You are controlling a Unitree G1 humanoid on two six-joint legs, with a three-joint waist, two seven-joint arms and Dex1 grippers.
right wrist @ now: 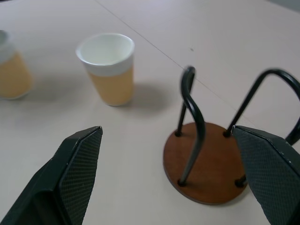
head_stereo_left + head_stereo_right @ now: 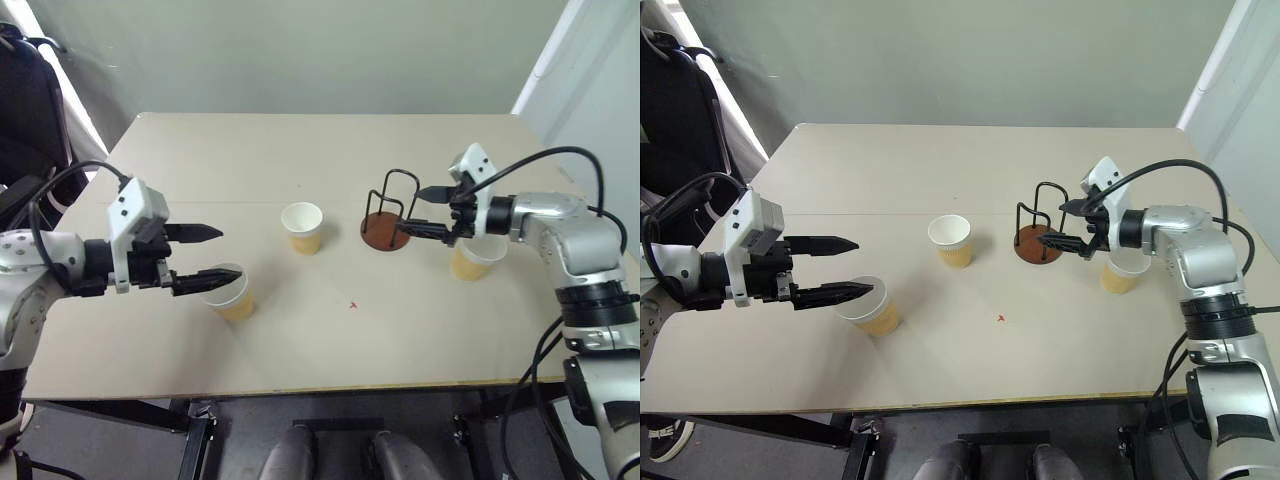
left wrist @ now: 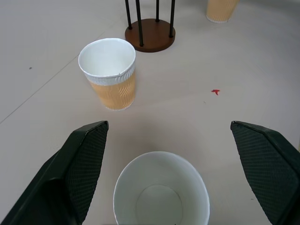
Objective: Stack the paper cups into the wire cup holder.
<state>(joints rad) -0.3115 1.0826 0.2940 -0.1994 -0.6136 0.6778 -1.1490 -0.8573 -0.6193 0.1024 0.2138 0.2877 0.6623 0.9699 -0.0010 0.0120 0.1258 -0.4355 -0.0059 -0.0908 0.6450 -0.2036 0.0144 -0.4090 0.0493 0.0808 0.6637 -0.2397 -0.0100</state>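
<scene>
Three paper cups stand upright on the table [image 2: 300, 150]: one at the left [image 2: 228, 292], one in the middle [image 2: 302, 227], one at the right [image 2: 475, 258]. The wire cup holder [image 2: 388, 222] stands between the middle and right cups and holds no cup. My left gripper [image 2: 225, 253] is open, its fingers straddling the rim of the left cup [image 3: 161, 192] from just above. My right gripper [image 2: 415, 212] is open at the holder [image 1: 204, 164], level with its wire uprights, with nothing gripped between its fingers. The right cup sits partly behind that wrist.
A small red mark [image 2: 352, 305] lies on the table in front of the middle cup. A dark chair [image 2: 30, 110] stands off the table's left edge. The table's front edge runs close below the left cup.
</scene>
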